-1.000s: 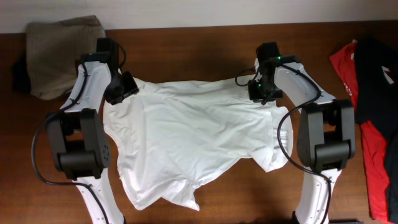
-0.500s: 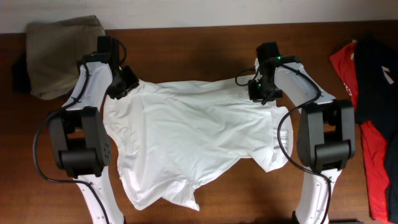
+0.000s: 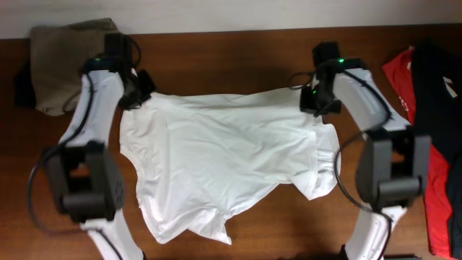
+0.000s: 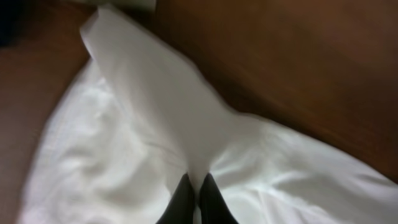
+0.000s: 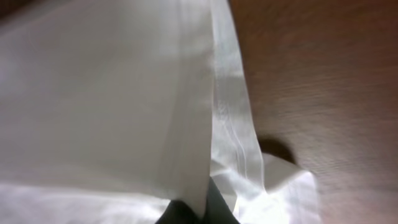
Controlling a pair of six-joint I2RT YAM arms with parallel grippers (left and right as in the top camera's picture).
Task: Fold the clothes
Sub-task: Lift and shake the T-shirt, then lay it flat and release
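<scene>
The clothes, a white T-shirt, lie spread and rumpled across the middle of the brown table. My left gripper is at the shirt's far left corner. In the left wrist view its black fingertips are shut on a raised fold of the white fabric. My right gripper is at the far right corner. Its dark fingers are shut on the hemmed edge of the shirt, which is lifted off the wood. The far edge runs stretched between both grippers.
A khaki-grey folded garment lies at the far left corner, just behind the left arm. Red and black garments lie along the right edge of the table. Both arm bases stand at the near side, left and right.
Both grippers have closed on the shirt's far corners and moved slightly outward and back. The shirt's far edge is now pulled straighter between them.
</scene>
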